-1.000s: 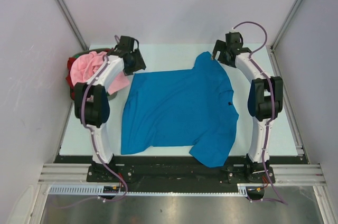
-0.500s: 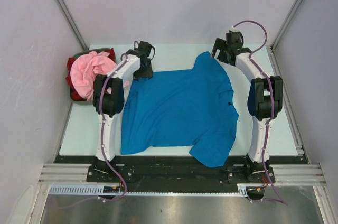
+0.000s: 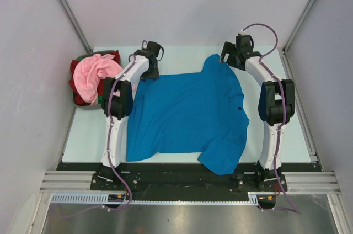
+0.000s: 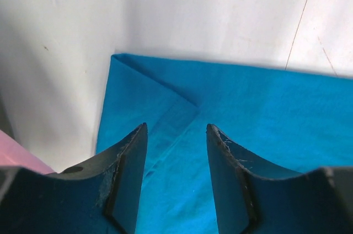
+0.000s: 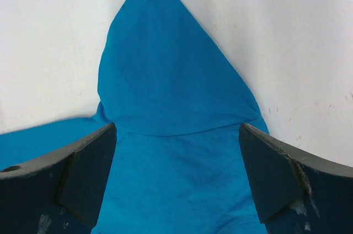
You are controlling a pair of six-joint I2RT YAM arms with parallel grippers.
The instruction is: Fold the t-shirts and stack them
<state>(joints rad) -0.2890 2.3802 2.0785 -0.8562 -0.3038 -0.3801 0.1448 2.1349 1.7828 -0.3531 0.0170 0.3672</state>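
Note:
A bright blue t-shirt [image 3: 187, 115] lies spread flat on the table. My left gripper [image 3: 150, 72] is open and empty, just above the shirt's far left corner [image 4: 160, 96], where the hem is folded over. My right gripper [image 3: 228, 59] is open wide and empty over the far right sleeve [image 5: 165, 79], which points away from me. A light pink t-shirt [image 3: 94, 73] is heaped on a red one [image 3: 78, 94] in the basket at the left. A strip of the pink cloth [image 4: 16, 157] also shows in the left wrist view.
The dark grey basket [image 3: 84, 105] stands at the table's far left edge. Pale table surface [image 3: 88, 134] shows left of the blue shirt and to its right [image 3: 287, 134]. Grey walls close in the sides and back.
My left arm has moved down toward the blue shirt's far left corner. The right arm has barely moved.

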